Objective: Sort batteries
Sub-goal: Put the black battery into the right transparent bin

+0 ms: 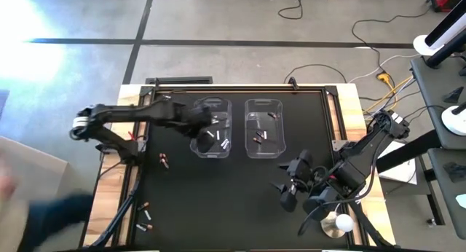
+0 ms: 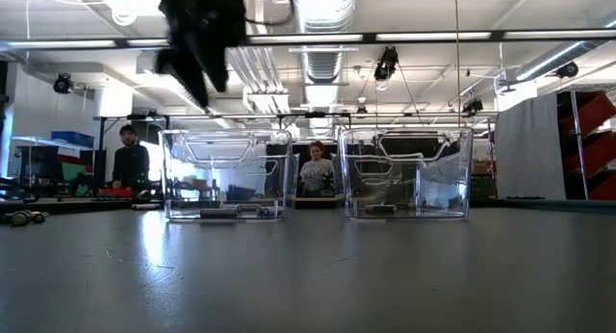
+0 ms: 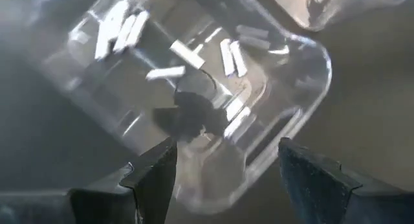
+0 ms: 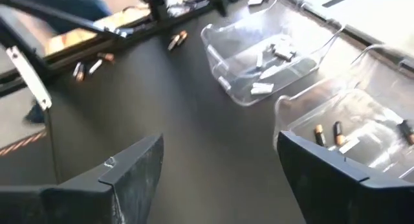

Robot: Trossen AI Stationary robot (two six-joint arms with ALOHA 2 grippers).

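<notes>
High view: left gripper [image 1: 206, 121] hovers over the left clear bin [image 1: 218, 151], fingers apart, holding nothing. Silvery-white batteries [image 1: 215, 139] lie in that bin; dark copper-ended batteries [image 1: 260, 138] lie in the right clear bin [image 1: 263, 151]. Loose batteries [image 1: 145, 217] lie on the black mat at 7 o'clock. Right gripper [image 1: 286, 186] waits at 5 o'clock, fingers apart, empty.

left bin [image 1: 212, 128] beside right bin [image 1: 263, 127] | batteries [image 1: 220, 140] in both | left claw [image 1: 212, 118] over left bin
</notes>
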